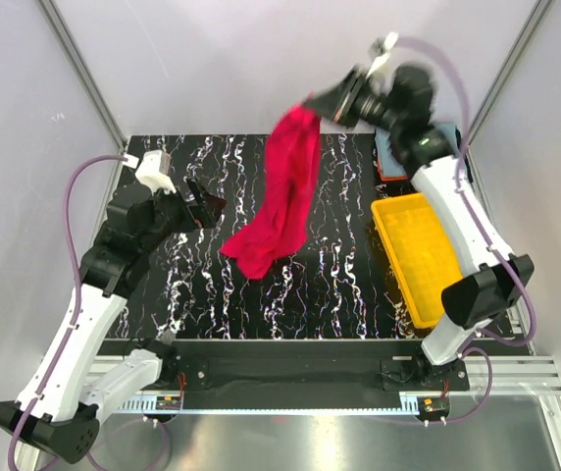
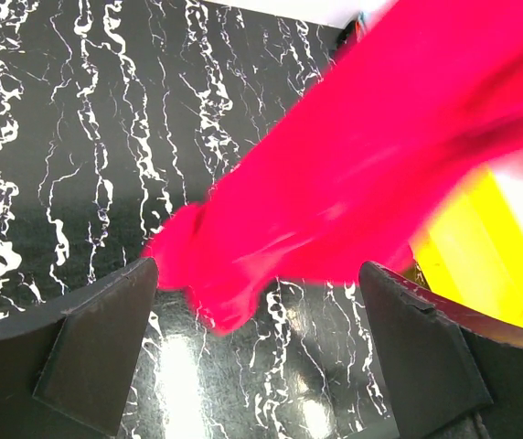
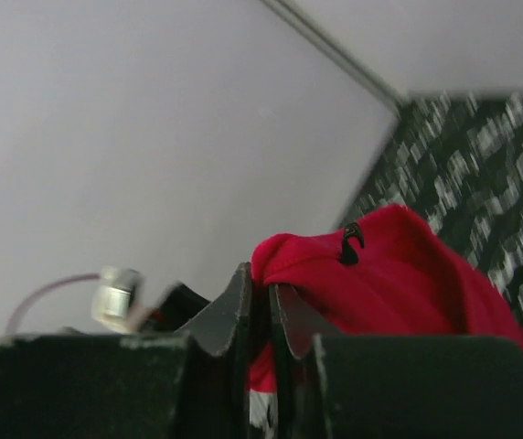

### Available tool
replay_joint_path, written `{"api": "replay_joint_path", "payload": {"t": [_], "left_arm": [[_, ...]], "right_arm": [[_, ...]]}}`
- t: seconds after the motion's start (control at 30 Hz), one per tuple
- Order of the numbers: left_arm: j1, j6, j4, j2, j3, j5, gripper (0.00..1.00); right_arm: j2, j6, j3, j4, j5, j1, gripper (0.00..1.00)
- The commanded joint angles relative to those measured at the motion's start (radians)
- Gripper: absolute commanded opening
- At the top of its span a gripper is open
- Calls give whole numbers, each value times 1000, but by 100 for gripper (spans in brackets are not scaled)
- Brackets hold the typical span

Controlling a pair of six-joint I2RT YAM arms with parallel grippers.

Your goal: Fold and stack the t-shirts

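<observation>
**Red Shirt Hoisted High Over Marbled Table**

From the overhead camera, the right gripper (image 1: 312,101) was raised near the back wall, its jaws pinched on the top edge of the red t-shirt (image 1: 285,191). The shirt hung in a long drape down toward the middle of the black marbled table (image 1: 192,294), its lower end bunched close to the surface. The left gripper (image 1: 202,208) waited to the shirt's left, holding nothing and apart from the cloth. A yellow tray (image 1: 413,255) sat along the table's right side. Behind it, partly hidden by the right arm, lay a grey-blue folded shirt (image 1: 386,149) over an orange one (image 1: 394,177).

At the left wrist, the two dark fingers (image 2: 97,347) stood wide apart with nothing between them. The red t-shirt (image 2: 353,183) swept blurred across the frame ahead of them, with the yellow tray (image 2: 481,256) at right.

At the right wrist, the fingers (image 3: 229,315) were drawn nearly together, clamped on a fold of the red t-shirt (image 3: 389,274). The cloth billowed to the right of the jaws, with the table (image 3: 481,155) blurred beyond it.
</observation>
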Motion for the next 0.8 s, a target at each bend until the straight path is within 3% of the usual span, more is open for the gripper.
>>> {"api": "replay_joint_path", "payload": {"t": [0.0, 0.03, 0.1, 0.17, 0.4, 0.63, 0.77], "left_arm": [[5, 2, 21, -11, -46, 14, 99], [5, -4, 27, 6, -60, 34, 99], [7, -21, 35, 32, -101, 107, 99], [5, -43, 44, 86, -120, 145, 99], [-1, -101, 130, 233, -195, 258, 99], [-1, -161, 223, 281, -314, 237, 99], [-2, -208, 304, 298, -394, 243, 99]], "right_arm": [[-76, -118, -382, 1, 109, 26, 22], [-113, -124, -466, -1, 228, 23, 30], [-130, -149, -644, -1, 319, 20, 49], [-127, -158, -714, -51, 402, 4, 54], [-129, -95, -944, -125, 533, -30, 55], [-84, -110, -1011, -177, 709, -86, 56], [-86, -95, -1047, -205, 688, -183, 56]]}}
